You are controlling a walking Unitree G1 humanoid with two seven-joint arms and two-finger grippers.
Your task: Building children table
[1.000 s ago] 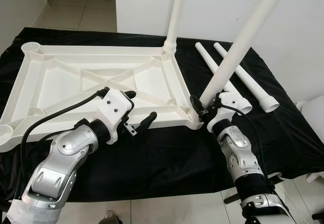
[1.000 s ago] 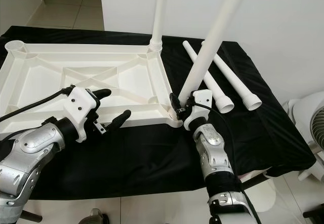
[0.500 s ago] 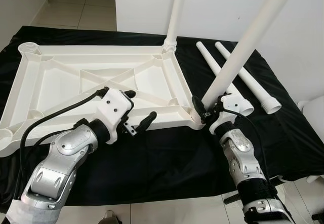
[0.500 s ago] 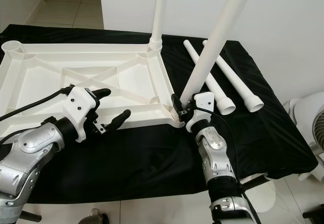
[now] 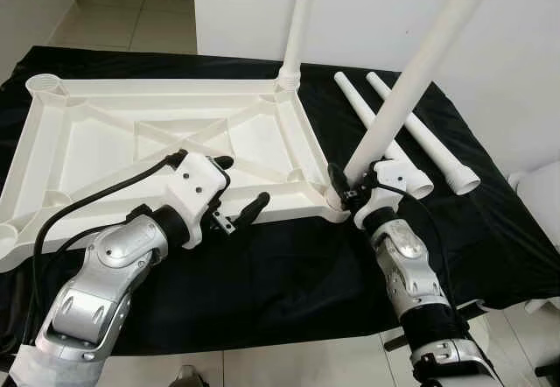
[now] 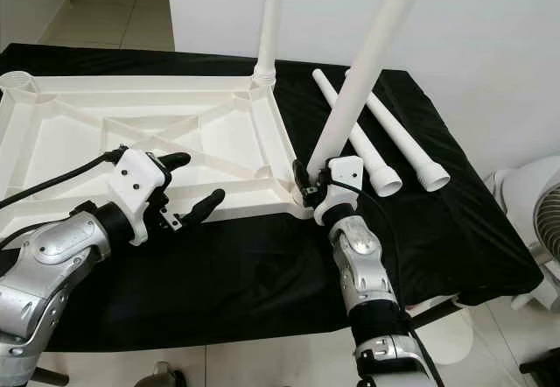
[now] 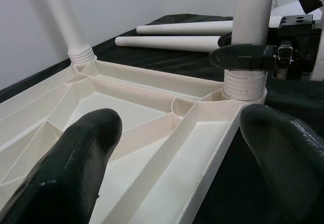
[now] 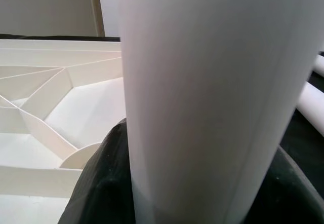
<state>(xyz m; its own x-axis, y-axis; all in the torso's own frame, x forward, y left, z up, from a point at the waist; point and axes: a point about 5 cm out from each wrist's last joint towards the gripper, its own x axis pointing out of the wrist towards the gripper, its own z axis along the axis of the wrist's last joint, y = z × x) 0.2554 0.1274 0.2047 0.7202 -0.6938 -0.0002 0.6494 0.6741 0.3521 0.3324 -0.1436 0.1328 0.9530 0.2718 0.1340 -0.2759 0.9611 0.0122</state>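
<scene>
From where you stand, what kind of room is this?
Probably a room in a home, used for assembling furniture: pale floor tiles, a plain white wall, and a low surface under a black cloth holding an upturned white tabletop.

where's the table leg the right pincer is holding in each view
Left eye view: held table leg slants up from the tabletop's near right corner, right of centre.
Right eye view: same leg, centre right, rising from the right pincer.
Left wrist view: leg upper right, threaded end in the corner socket.
Right wrist view: leg close up, across the middle.
Shared landmark: the upside-down white tabletop.
</scene>
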